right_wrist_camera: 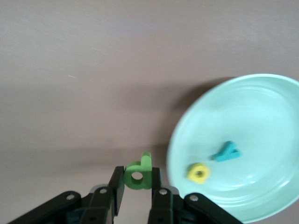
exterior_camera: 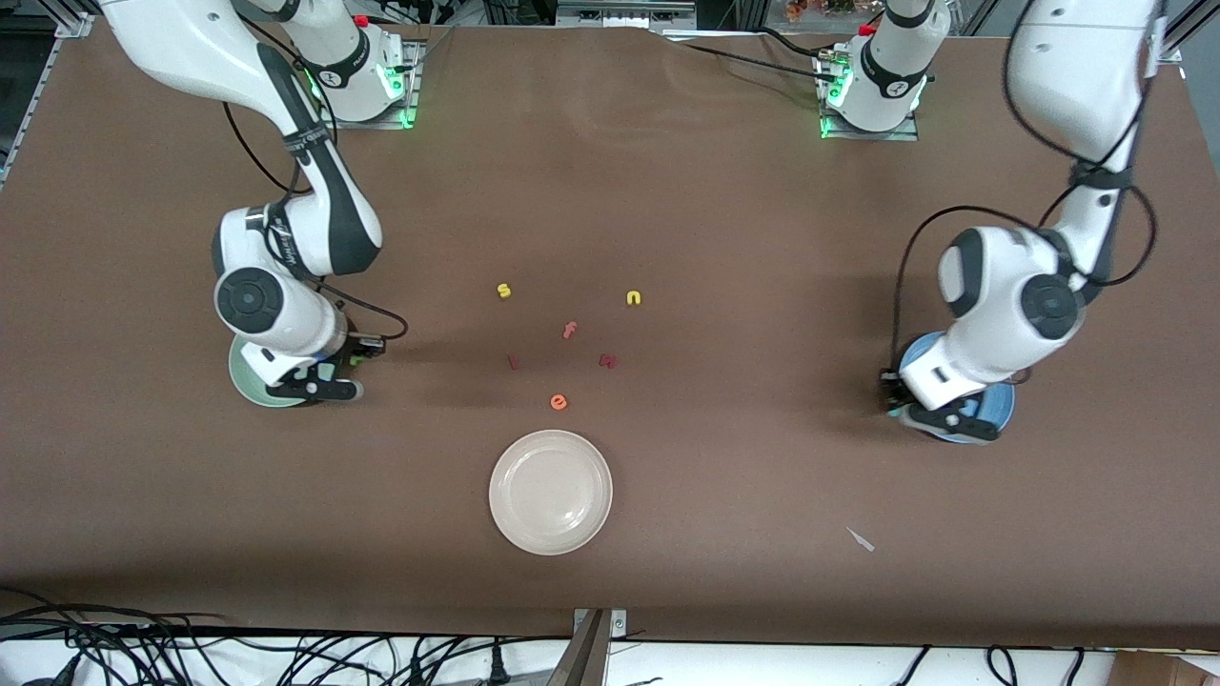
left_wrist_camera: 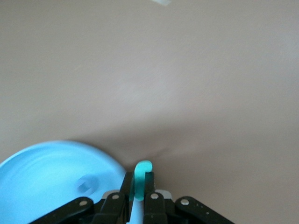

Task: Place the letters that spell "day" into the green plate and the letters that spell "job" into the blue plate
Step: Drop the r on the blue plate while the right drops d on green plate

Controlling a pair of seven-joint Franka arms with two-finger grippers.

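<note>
My right gripper (right_wrist_camera: 138,176) is shut on a green "d" (right_wrist_camera: 138,173), held just off the rim of the pale green plate (right_wrist_camera: 261,107). In that plate lie a yellow "a" (right_wrist_camera: 198,172) and a teal "y" (right_wrist_camera: 226,152). From the front, the right gripper (exterior_camera: 319,389) hangs over the green plate (exterior_camera: 250,381) at the right arm's end. My left gripper (left_wrist_camera: 138,176) is shut on a teal "j" (left_wrist_camera: 140,179) beside the blue plate (left_wrist_camera: 42,172), where a blue "o" (left_wrist_camera: 86,183) lies. From the front, the left gripper (exterior_camera: 948,417) covers most of the blue plate (exterior_camera: 999,405).
Mid-table lie a yellow "s" (exterior_camera: 503,290), a yellow "n" (exterior_camera: 634,298), a pink "f" (exterior_camera: 569,331), an orange "e" (exterior_camera: 559,402) and two dark red pieces (exterior_camera: 514,361) (exterior_camera: 608,360) that I cannot read. A cream-white plate (exterior_camera: 550,491) sits nearer the camera. A white scrap (exterior_camera: 861,539) lies nearby.
</note>
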